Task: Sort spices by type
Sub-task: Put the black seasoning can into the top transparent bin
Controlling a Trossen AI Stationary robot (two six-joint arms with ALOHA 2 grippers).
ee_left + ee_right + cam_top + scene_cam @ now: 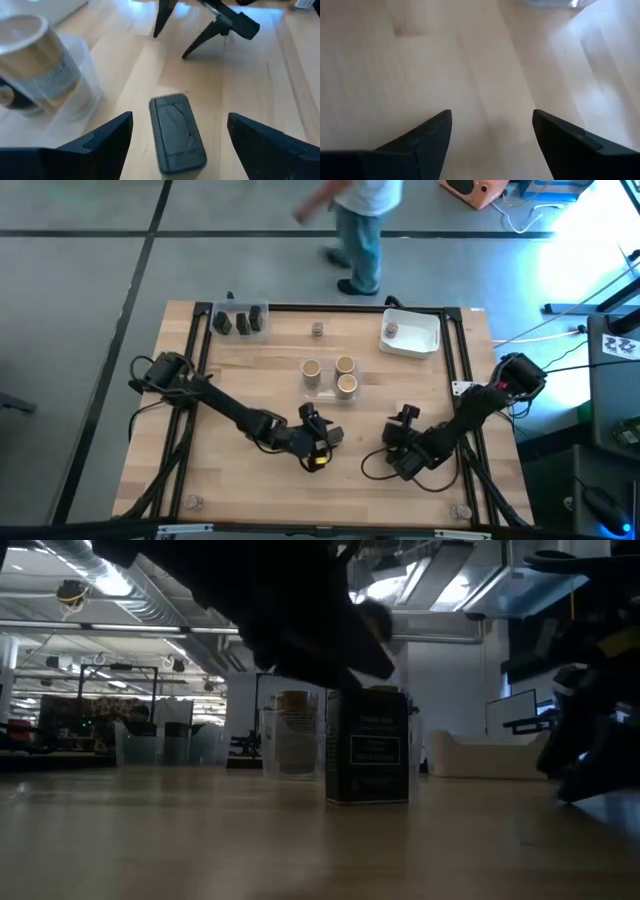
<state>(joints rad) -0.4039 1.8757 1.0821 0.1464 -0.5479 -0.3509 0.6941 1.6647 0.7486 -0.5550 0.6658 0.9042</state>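
The left claw [175,145] hangs spread over a dark blocky jar [176,132] on the bench [250,470], apparently about to pinch it; right claw [492,145] waits spread.

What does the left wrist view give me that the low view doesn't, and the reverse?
Left wrist only: the left end effector open, its fingers either side of the dark jar without touching, and the jar's top face. Low only: the jar standing upright on the table, with its front label. Both: that jar, and a tan cylinder in a clear tub beside it.
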